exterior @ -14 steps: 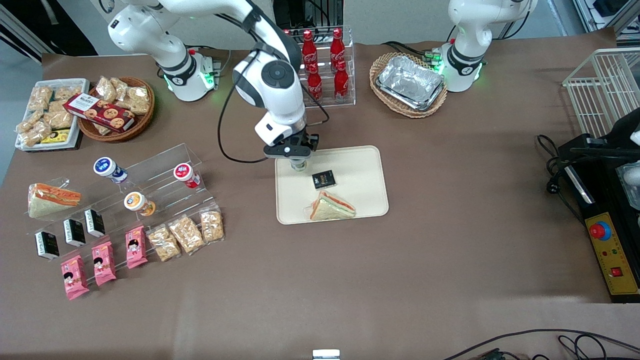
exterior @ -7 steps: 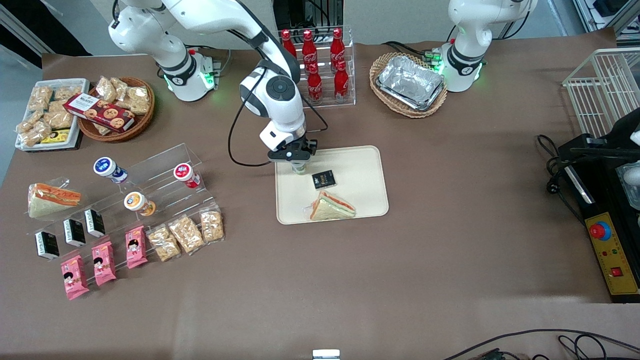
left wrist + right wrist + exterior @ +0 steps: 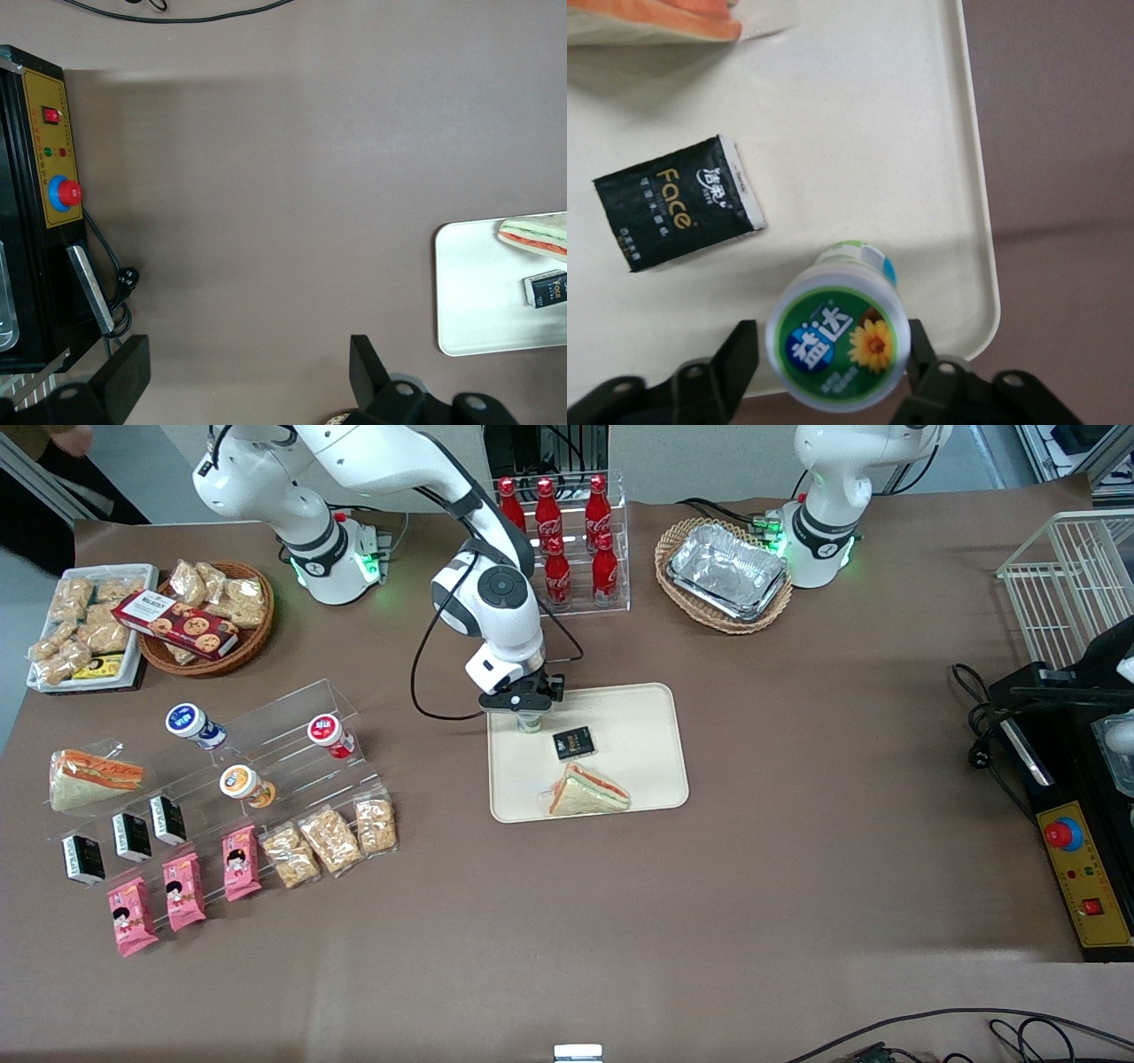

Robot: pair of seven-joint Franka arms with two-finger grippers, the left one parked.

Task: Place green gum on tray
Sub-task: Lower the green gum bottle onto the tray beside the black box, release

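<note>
**Front view, working arm's end toward parked arm's end**

1. In the middle band of the frame, an acrylic rack (image 3: 266, 726) carries a blue-lidded bottle (image 3: 188, 720), an orange-lidded bottle (image 3: 237, 781) and a red-lidded bottle (image 3: 328, 732).
2. At frame centre, the gripper (image 3: 529, 713) points straight down over the tray (image 3: 638, 726). It stands above the tray corner that is farthest from the camera and nearest the rack.
3. The green gum (image 3: 530, 723) shows only as a small green patch under the gripper body.
4. On the tray, nearer the camera than the gum, lie a black tissue pack (image 3: 573, 742) and then a wrapped sandwich (image 3: 589, 791).
5. A basket of foil trays (image 3: 728, 571) sits in the upper part of the frame.

**View differences**

- The right wrist view supplies what the front view hides. The round green-and-white lid (image 3: 835, 343) faces the camera and the bottle stands upright. Its base rests on the tray surface (image 3: 859, 133) just inside the rounded corner. The black fingers (image 3: 740, 354) sit at two opposite sides of the bottle, and the pincer is opening around it. The tissue pack (image 3: 678, 204) lies near the bottle without touching it.
- The left wrist view shows neither gum nor gripper. It shows only one end of the tray (image 3: 469, 301) with the sandwich (image 3: 536, 233) and the tissue pack (image 3: 547, 289), plus a control box (image 3: 53, 195) well apart from them.

**Gum relative to pincer**

The gum is centred between the fingertips, directly below the gripper body.
</note>
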